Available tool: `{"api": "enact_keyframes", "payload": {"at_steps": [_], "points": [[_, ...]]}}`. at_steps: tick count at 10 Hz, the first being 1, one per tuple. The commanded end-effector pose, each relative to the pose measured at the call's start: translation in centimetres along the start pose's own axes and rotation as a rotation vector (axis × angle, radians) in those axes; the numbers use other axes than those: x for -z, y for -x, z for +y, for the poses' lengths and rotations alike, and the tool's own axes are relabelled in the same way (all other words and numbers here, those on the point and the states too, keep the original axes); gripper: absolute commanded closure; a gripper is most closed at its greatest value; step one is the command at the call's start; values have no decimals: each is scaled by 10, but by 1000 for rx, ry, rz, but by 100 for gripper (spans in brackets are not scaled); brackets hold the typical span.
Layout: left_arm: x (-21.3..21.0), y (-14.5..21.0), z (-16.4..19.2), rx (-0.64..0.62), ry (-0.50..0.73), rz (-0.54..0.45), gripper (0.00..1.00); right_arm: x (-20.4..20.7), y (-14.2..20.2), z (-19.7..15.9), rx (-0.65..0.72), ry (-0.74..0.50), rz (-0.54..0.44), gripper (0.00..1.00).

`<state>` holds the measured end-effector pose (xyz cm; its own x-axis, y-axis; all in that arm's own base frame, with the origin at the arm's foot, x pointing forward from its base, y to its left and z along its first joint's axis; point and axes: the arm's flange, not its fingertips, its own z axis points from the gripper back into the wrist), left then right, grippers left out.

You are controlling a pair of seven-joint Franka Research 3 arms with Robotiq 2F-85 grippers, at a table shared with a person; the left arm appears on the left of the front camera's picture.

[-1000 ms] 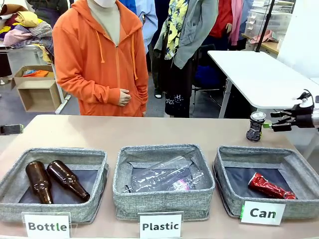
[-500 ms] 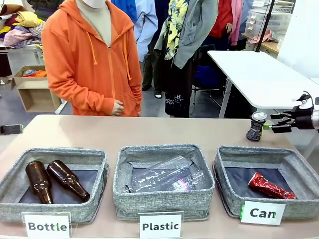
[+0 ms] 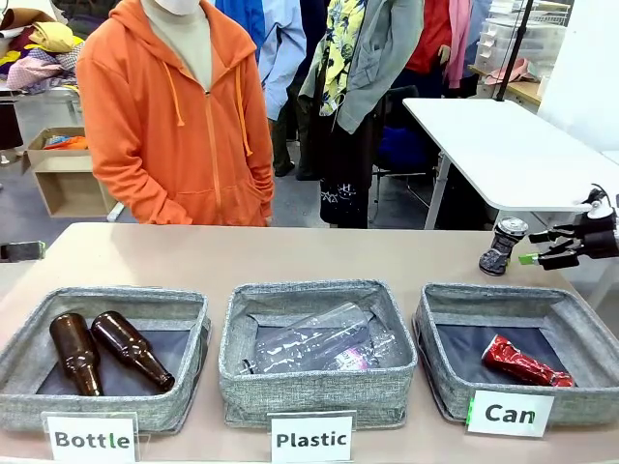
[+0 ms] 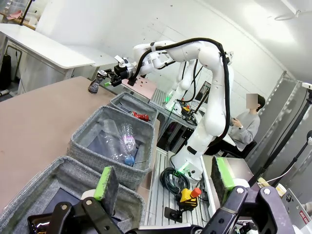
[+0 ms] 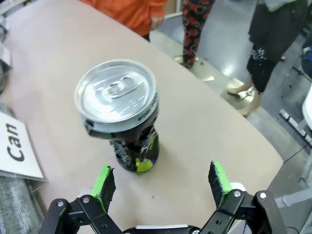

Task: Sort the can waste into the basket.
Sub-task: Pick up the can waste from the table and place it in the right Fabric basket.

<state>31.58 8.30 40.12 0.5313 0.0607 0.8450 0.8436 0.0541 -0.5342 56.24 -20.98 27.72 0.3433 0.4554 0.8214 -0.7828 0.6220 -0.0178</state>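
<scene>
Dark can (image 5: 120, 118) tilts before open right pincer (image 5: 161, 187).

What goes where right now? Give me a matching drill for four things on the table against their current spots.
Things:
1. red crushed can
2. dark crushed can
3. brown glass bottles
4. clear plastic bottles

Places:
A. in the "Plastic" basket
B. on the bare tabletop, in front of the right tool
C. in the "Can" basket
D. in the "Bottle" basket

Pairs: 1-C, 2-B, 3-D, 4-A
</scene>
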Motion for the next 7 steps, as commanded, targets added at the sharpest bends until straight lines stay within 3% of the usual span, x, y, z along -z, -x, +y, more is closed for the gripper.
{"api": "enact_keyframes", "payload": {"at_steps": [1, 7], "points": [[7, -1, -4, -6, -10, -23, 0, 2, -8, -7, 13, -51, -16, 0], [7, -1, -4, -6, -10, -23, 0, 30, -15, -12, 30, -80, -127, 0]]}}
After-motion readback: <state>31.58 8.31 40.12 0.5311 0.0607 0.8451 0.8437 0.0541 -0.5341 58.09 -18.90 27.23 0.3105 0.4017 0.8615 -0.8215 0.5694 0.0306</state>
